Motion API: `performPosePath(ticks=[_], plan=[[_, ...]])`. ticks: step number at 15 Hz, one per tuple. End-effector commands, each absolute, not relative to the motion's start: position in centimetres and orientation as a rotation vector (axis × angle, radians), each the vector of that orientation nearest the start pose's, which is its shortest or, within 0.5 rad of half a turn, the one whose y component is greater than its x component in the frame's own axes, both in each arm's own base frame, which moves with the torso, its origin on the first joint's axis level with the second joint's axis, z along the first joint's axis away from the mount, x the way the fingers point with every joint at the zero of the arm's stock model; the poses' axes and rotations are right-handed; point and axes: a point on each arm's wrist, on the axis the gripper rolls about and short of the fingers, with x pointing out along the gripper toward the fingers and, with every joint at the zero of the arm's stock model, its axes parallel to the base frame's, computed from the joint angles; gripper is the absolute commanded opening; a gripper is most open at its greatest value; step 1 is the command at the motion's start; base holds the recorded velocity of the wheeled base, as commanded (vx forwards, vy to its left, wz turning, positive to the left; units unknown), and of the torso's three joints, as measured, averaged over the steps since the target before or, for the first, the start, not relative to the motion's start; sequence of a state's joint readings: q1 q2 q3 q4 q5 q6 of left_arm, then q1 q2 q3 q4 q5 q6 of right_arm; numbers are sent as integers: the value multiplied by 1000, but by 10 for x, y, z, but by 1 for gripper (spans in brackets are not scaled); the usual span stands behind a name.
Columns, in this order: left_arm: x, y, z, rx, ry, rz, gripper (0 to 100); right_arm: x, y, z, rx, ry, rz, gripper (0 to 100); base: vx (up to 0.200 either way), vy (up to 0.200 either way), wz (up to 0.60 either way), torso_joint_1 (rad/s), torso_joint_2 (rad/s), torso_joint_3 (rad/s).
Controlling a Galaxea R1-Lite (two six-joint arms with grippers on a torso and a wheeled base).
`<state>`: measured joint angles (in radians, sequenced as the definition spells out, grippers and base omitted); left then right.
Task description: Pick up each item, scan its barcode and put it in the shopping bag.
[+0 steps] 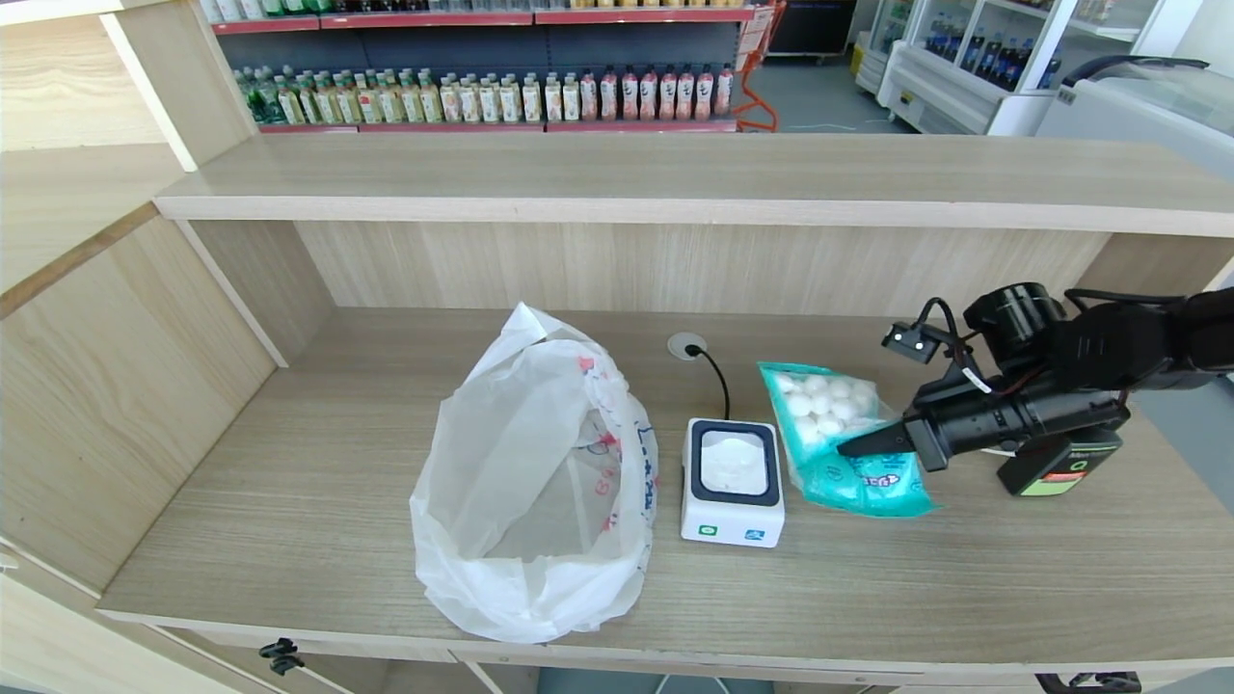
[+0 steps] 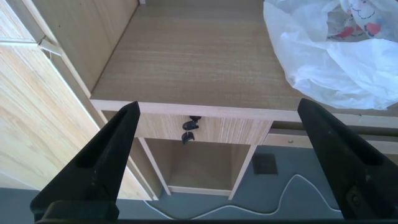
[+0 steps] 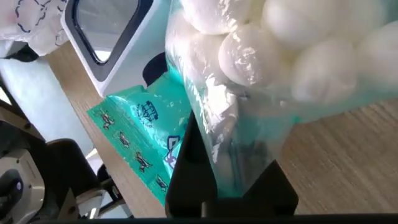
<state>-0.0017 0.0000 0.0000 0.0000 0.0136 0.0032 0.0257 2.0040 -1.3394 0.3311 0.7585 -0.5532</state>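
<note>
A teal bag of white balls (image 1: 837,436) lies on the counter just right of the white barcode scanner (image 1: 732,480). My right gripper (image 1: 868,443) sits low over the bag's right side. In the right wrist view the right gripper (image 3: 230,158) is shut on the bag of white balls (image 3: 273,56), with clear film pinched between the dark fingers (image 3: 186,165); the scanner (image 3: 106,31) is just beyond. The white shopping bag (image 1: 530,482) stands open left of the scanner. My left gripper (image 2: 219,107) is open and holds nothing, below the counter's front left edge, near the shopping bag (image 2: 336,56).
A black and green package (image 1: 1059,468) lies on the wooden counter (image 1: 289,501) under my right arm. The scanner's cable runs to a grommet (image 1: 686,345) by the back wall. A raised ledge (image 1: 675,183) spans the rear and a side panel closes the left.
</note>
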Motion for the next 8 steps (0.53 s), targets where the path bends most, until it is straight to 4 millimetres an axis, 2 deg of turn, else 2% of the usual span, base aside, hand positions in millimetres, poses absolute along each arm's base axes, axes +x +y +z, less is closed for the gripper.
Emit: performPosePath(ticks=[1,4,5,6,7,8], plan=[[-23,0,76,3,2,12,100,348,24,177,-157,626,937,0,0,0,0,0,0,0],[-23,0,76,3,0,12,100,317,25,217,-206,465,1018,0,0,0,0,0,0,0],[-23,0,76,3,2,12,100,307,25,232,-309,371,1040,0,0,0,0,0,0,0],[-23,0,75,3,0,12,100,303,25,237,-350,329,1054,0,0,0,0,0,0,0],[-23,0,75,3,0,12,100,296,21,251,-476,188,1094,0,0,0,0,0,0,0],[-23,0,76,3,2,12,100,295,19,254,-554,125,1100,0,0,0,0,0,0,0]])
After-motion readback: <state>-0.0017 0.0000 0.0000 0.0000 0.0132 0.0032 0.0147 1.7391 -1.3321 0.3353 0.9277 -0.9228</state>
